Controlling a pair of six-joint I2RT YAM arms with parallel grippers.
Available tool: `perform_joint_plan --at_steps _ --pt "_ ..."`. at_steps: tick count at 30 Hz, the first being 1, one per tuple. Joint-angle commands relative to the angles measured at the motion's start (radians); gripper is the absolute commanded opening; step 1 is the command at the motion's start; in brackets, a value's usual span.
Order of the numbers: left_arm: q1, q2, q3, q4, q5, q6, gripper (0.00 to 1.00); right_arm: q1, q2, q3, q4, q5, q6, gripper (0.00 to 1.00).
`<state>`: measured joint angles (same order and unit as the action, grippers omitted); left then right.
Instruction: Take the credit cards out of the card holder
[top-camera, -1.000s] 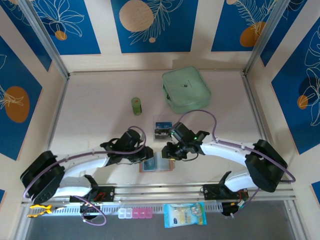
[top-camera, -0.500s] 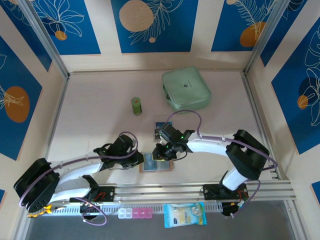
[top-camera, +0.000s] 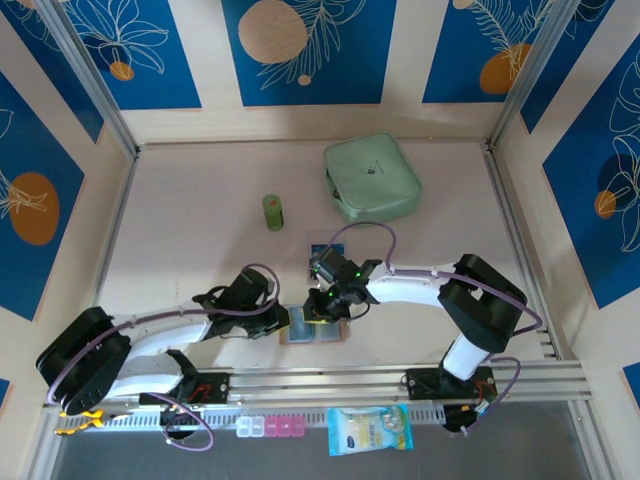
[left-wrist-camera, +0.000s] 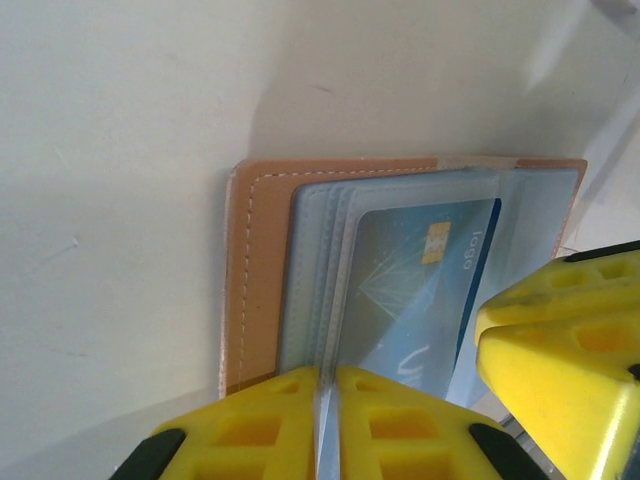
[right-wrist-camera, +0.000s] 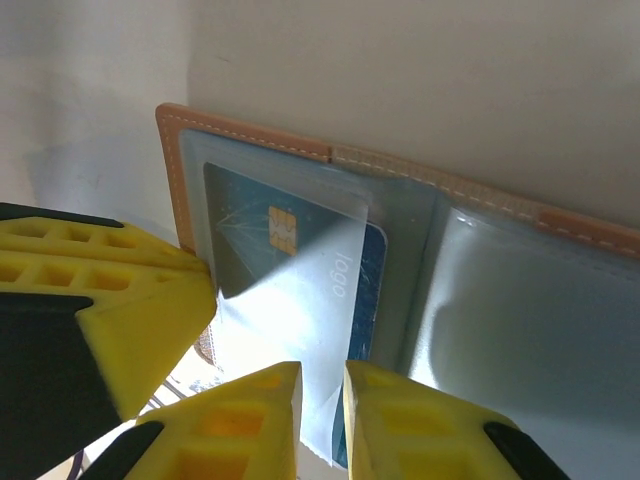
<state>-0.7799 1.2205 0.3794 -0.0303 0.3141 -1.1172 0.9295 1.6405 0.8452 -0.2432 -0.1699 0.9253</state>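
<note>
The card holder (top-camera: 325, 334) lies open near the table's front edge, tan leather (left-wrist-camera: 258, 290) outside and clear sleeves inside. A blue credit card (left-wrist-camera: 420, 285) with a gold chip sits in a sleeve (right-wrist-camera: 285, 265). My left gripper (top-camera: 287, 320) is at the holder's left side, shut on the edge of a clear sleeve (left-wrist-camera: 328, 420). My right gripper (top-camera: 322, 308) comes in from the right. Its jaws (right-wrist-camera: 322, 420) stand a narrow gap apart round the lower end of that card and its sleeve. Each wrist view also shows the other gripper's yellow finger (left-wrist-camera: 570, 345) (right-wrist-camera: 100, 310).
A mint-green zip case (top-camera: 371, 178) lies at the back, and a small green cylinder (top-camera: 273, 211) stands left of it. A loose card (top-camera: 318, 249) peeks out behind the right arm. A pill box (top-camera: 268, 427) and a packet (top-camera: 368, 430) sit beyond the front rail.
Both grippers have come down onto the holder and narrowed. The left one moved left to the holder's left edge, and the right one moved left and lower over the card.
</note>
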Motion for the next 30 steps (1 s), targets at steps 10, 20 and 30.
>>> perform_joint_plan --at_steps 10,20,30 --pt "0.01 0.003 0.007 -0.033 0.011 0.016 0.12 0.008 0.046 0.022 0.011 -0.029 -0.002 0.21" --pt "0.01 0.013 0.011 -0.037 0.017 0.022 0.11 0.008 0.059 -0.012 0.116 -0.094 0.036 0.15" --pt "0.009 -0.001 0.01 -0.054 0.009 0.023 0.12 0.007 0.037 -0.014 -0.016 0.007 0.009 0.24"
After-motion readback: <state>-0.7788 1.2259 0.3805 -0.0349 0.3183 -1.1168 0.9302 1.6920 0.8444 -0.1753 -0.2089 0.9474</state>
